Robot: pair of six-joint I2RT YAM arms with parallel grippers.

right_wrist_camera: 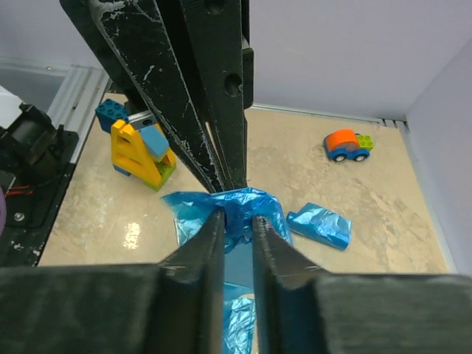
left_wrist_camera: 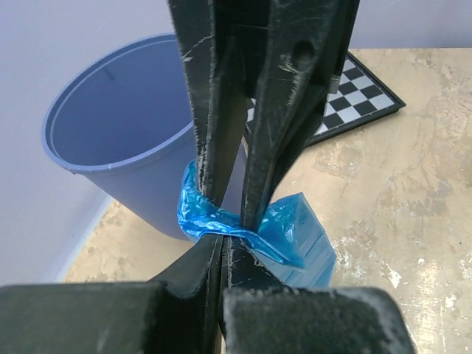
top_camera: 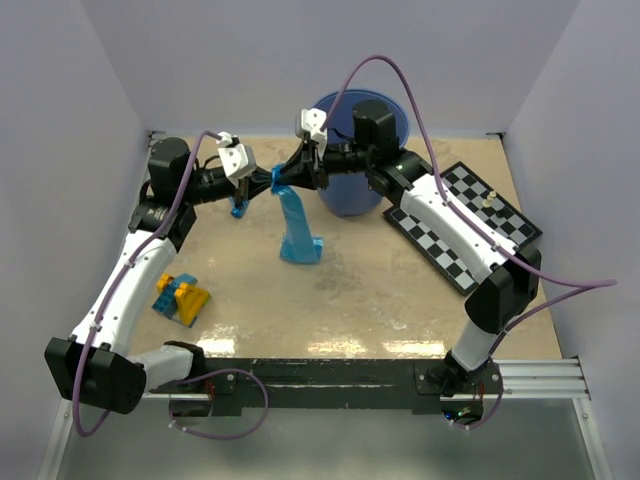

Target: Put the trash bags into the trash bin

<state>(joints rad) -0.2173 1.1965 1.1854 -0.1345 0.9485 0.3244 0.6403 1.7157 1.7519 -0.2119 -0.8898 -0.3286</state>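
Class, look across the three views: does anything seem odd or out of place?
Yes: the left end effector and the right end effector both pinch the top of one trash bag, which hangs outside the trash bin.

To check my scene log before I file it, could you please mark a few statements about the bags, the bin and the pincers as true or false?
1. The left pincer is shut on a trash bag. True.
2. The trash bin lies on its side. False: it stands upright, mouth up.
3. A second trash bag lies loose on the table. True.
4. The chessboard sits left of the bin in the top view. False: it lies to the bin's right.
5. The right pincer hangs idle, far from any bag. False: it grips the same bag, right beside the left pincer.
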